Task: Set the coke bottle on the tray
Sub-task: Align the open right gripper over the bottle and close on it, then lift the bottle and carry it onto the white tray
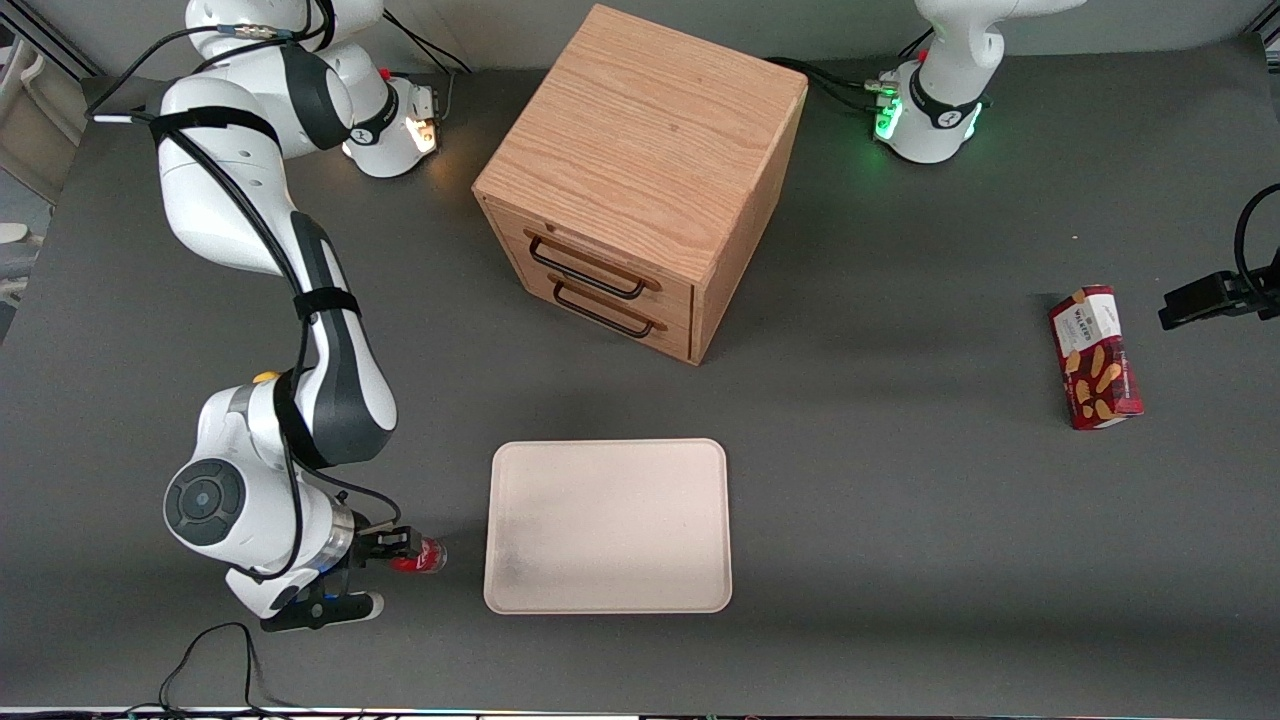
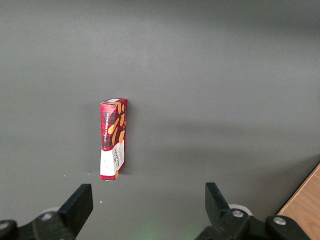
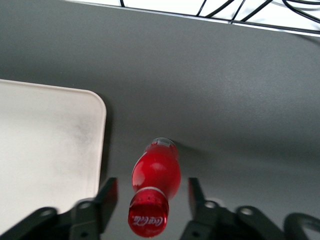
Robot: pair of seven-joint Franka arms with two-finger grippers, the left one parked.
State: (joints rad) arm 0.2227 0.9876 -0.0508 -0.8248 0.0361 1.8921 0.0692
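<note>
The coke bottle [image 1: 424, 557] is small and red, with a red cap, and rests on the dark table close beside the cream-white tray [image 1: 608, 525], toward the working arm's end. My right gripper [image 1: 398, 552] is above the bottle. In the right wrist view the bottle [image 3: 156, 175] lies between the two black fingers [image 3: 106, 199], cap toward the camera. A gap shows on each side of it, so the gripper [image 3: 151, 200] is open. A rounded corner of the tray [image 3: 45, 145] shows close beside the bottle.
A wooden drawer cabinet [image 1: 640, 190] with two black handles stands farther from the front camera than the tray. A red snack box [image 1: 1095, 357] lies toward the parked arm's end of the table and appears in the left wrist view [image 2: 114, 139]. A black cable [image 1: 205, 660] loops near the table's front edge.
</note>
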